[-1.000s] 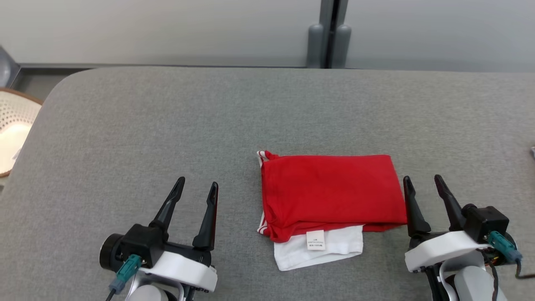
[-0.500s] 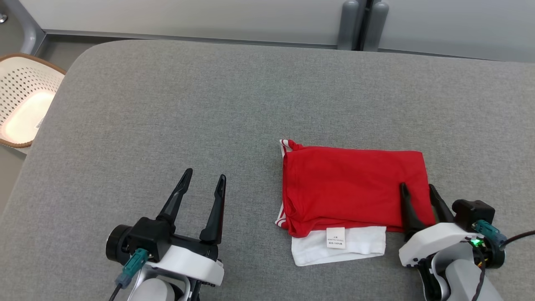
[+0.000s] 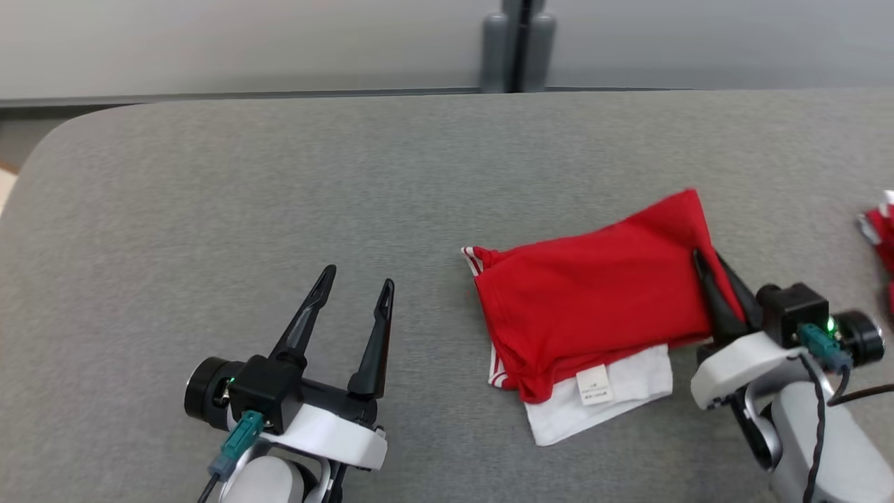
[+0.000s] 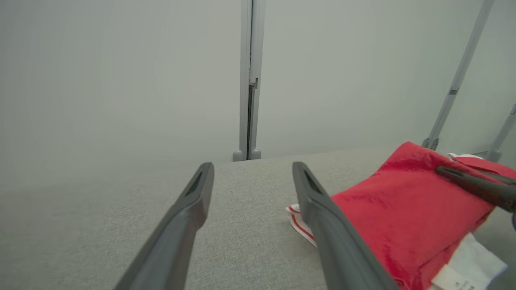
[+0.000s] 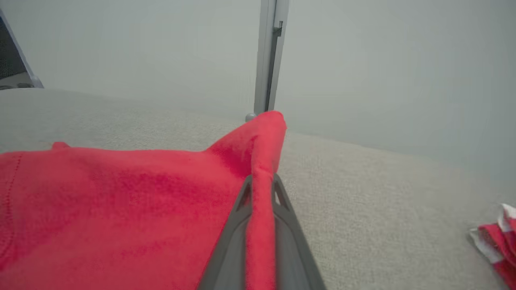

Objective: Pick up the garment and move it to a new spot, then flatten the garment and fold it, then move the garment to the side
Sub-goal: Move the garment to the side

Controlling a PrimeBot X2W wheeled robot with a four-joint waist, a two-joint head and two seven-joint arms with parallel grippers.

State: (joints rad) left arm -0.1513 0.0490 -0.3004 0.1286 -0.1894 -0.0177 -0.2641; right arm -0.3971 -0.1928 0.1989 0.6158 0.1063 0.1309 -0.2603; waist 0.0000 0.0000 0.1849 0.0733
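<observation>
The garment (image 3: 594,307) is a folded red piece with a white layer (image 3: 632,391) sticking out from under its near edge. There is red-and-white striped trim at its far left corner (image 3: 475,257) and again at its near left corner. A small white label (image 3: 592,385) lies on the white layer, just at the red hem. It carries a few lines of print, too small for me to read.

The garment lies on the grey pad (image 3: 279,195), between my two grippers and much nearer the right one. Its right edge is pulled up into a peak, while the left part rests flat.

My right gripper (image 3: 705,257) is pressed together on that raised right edge, and a ridge of red cloth runs between its fingers (image 5: 242,225). My left gripper (image 3: 357,276) stands spread wide and holds nothing, well apart from the garment.

Another red-and-white cloth (image 3: 881,234) lies at the pad's far right. A grey post (image 3: 517,49) stands against the wall behind.
</observation>
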